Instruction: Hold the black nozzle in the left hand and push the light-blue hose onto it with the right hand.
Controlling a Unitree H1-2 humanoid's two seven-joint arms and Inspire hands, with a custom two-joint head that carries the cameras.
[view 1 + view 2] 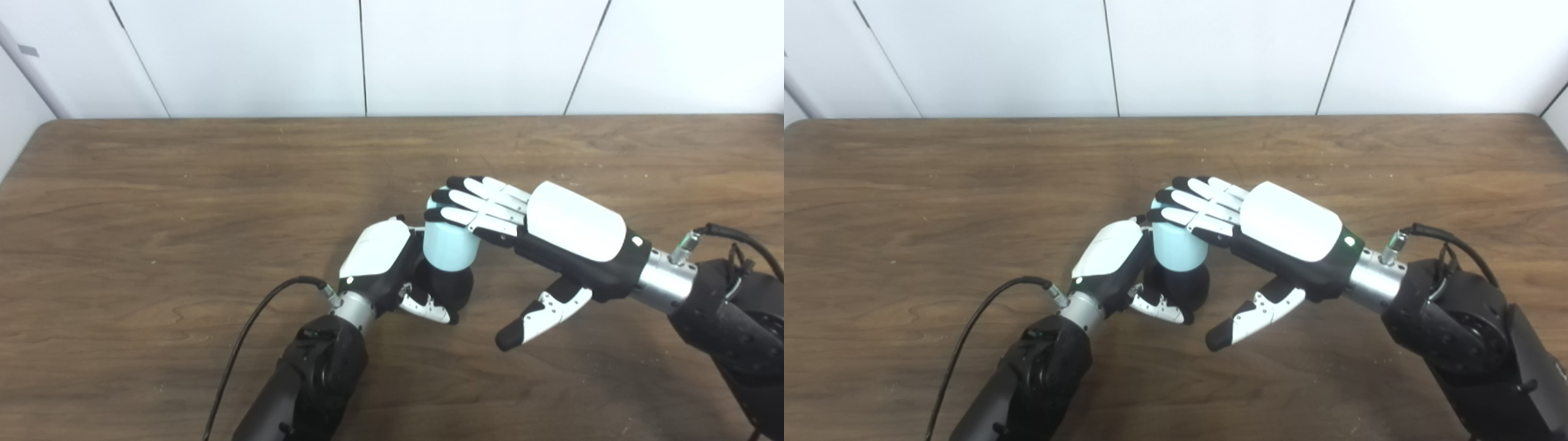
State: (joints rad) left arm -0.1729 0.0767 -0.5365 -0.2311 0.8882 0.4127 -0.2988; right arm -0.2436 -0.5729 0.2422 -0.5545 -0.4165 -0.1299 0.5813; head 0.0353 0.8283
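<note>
Both robot hands (pixel 392 263) (pixel 551 239) crowd hose (pixel 450 245), nozzle (pixel 450 288); table (pixel 153 202) bare.

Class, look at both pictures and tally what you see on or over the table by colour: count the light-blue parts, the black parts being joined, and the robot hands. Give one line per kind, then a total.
Light-blue hose: 1
Black nozzle: 1
Robot hands, left robot hand and right robot hand: 2
Total: 4

A brown wood-grain table (pixel 153 202) is set against a white panelled wall (pixel 257 55), divided by thin dark seams.
</note>
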